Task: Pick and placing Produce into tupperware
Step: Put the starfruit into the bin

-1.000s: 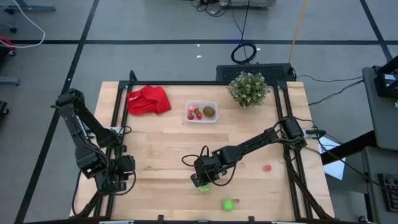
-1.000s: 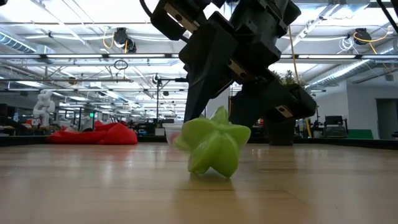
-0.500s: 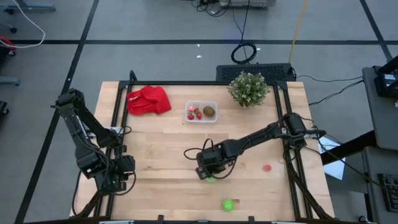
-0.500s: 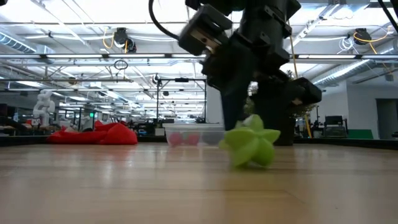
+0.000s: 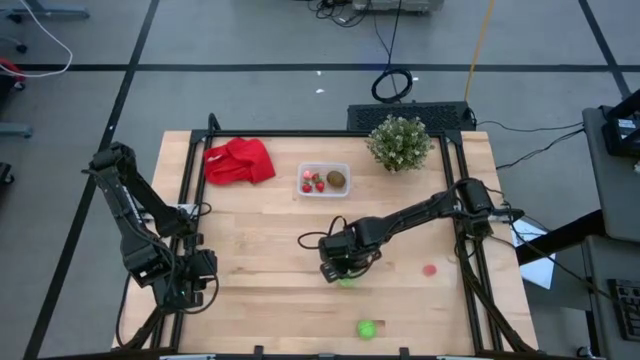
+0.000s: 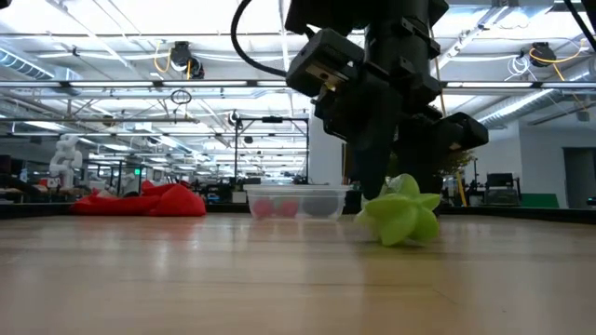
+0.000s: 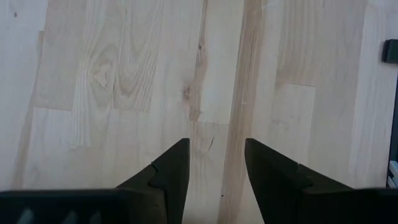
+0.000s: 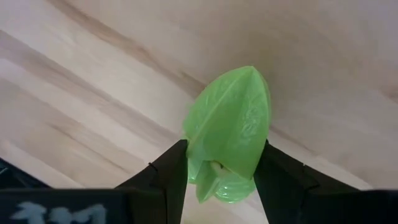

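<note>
My right gripper (image 5: 342, 272) is low over the middle of the table, shut on a bright green, ribbed star-shaped piece (image 8: 229, 124), which also shows in the low view (image 6: 400, 214). A second green piece (image 5: 367, 328) lies near the front edge. A small red piece (image 5: 430, 269) lies to the right. The clear tupperware (image 5: 324, 180) stands at the far middle with red strawberry pieces and a brown oval inside. My left gripper (image 7: 216, 163) is open and empty over bare wood at the table's left. My right gripper pinches the green piece between its two fingers, one on each ribbed side (image 8: 194, 155) near one end. The fingers (image 6: 371, 177) come from above, pointing down. The piece sits tilted at table height; whether its underside touches the wood, I cannot tell.
A red cloth (image 5: 238, 160) lies at the far left and a bushy potted plant (image 5: 399, 142) stands at the far right, either side of the tupperware. Bare wood lies between my right gripper and the tupperware.
My right gripper has gone toward the table's right edge and a little toward the far edge, taking the green star-shaped piece with it low along the table. The piece has turned about and stands farther from the front edge than before.
</note>
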You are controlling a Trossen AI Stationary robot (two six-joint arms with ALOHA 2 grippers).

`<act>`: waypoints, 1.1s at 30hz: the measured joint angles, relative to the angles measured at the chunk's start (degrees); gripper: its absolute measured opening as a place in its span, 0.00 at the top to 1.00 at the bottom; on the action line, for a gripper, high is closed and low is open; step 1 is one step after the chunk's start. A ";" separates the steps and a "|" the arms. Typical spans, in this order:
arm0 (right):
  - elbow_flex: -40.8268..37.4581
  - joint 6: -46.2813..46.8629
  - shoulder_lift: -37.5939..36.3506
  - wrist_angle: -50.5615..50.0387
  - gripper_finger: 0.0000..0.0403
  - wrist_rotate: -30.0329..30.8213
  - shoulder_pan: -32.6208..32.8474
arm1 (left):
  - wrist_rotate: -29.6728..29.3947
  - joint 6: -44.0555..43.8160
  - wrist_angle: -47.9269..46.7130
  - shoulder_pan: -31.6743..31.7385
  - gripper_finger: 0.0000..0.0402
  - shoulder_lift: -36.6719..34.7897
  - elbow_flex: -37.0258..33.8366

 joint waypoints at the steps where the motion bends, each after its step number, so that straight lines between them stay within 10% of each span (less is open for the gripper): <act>1: 0.00 -0.31 -0.02 -0.65 0.63 0.23 -0.14 | 0.00 0.00 0.00 0.00 0.60 0.00 0.00; 33: -0.26 -2.47 -1.73 -8.35 0.61 1.37 -1.49 | 0.42 -0.35 0.43 0.02 0.60 0.00 0.00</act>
